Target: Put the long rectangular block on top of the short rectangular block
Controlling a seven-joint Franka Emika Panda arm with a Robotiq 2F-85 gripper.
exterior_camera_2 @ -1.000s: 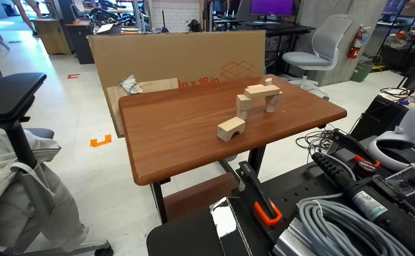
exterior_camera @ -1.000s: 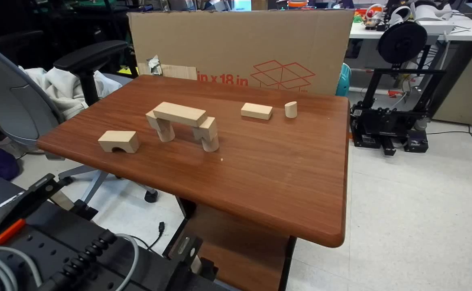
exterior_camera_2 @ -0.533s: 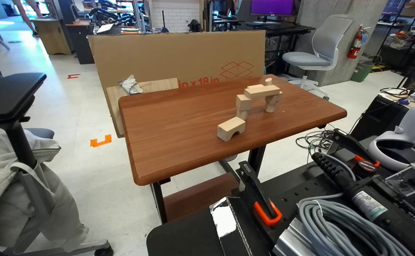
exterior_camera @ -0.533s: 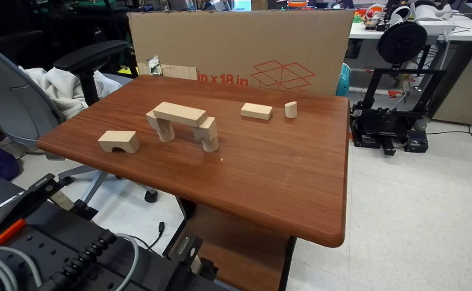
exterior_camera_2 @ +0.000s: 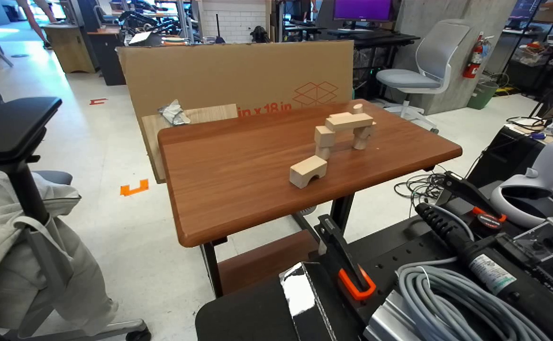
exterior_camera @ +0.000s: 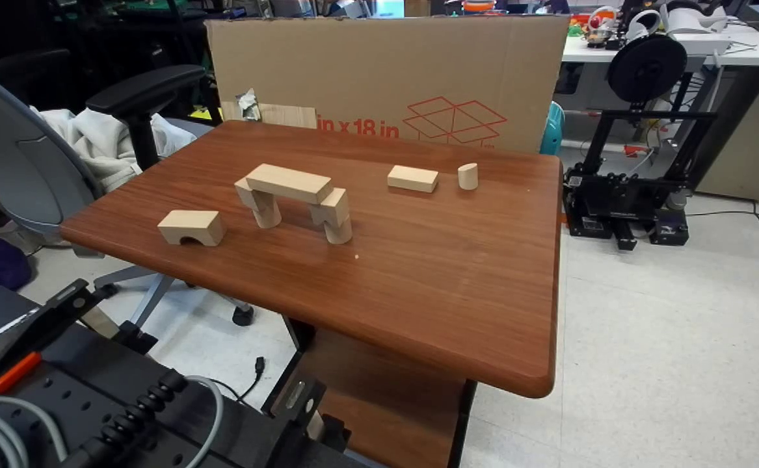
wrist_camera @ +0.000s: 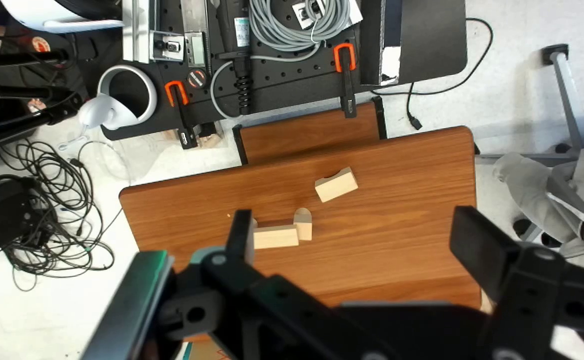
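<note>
The long rectangular block (exterior_camera: 288, 183) is a pale wooden bar. It lies across two short stacks of blocks, and also shows in an exterior view (exterior_camera_2: 349, 122) and in the wrist view (wrist_camera: 276, 237), where a finger hides one end. The short rectangular block (exterior_camera: 412, 179) lies flat on the table behind that structure. It is mostly hidden behind the bar in an exterior view (exterior_camera_2: 340, 114) and does not show in the wrist view. My gripper (wrist_camera: 356, 215) is wide open and empty, high above the table. It is out of view in both exterior views.
The brown table (exterior_camera: 444, 279) holds a bridge-shaped block (exterior_camera: 192, 227) near the front edge and a slanted-top cylinder (exterior_camera: 467, 176) near the short block. Blocks on cylinders (exterior_camera: 338, 231) support the bar. A cardboard sheet (exterior_camera: 379, 78) stands behind the table.
</note>
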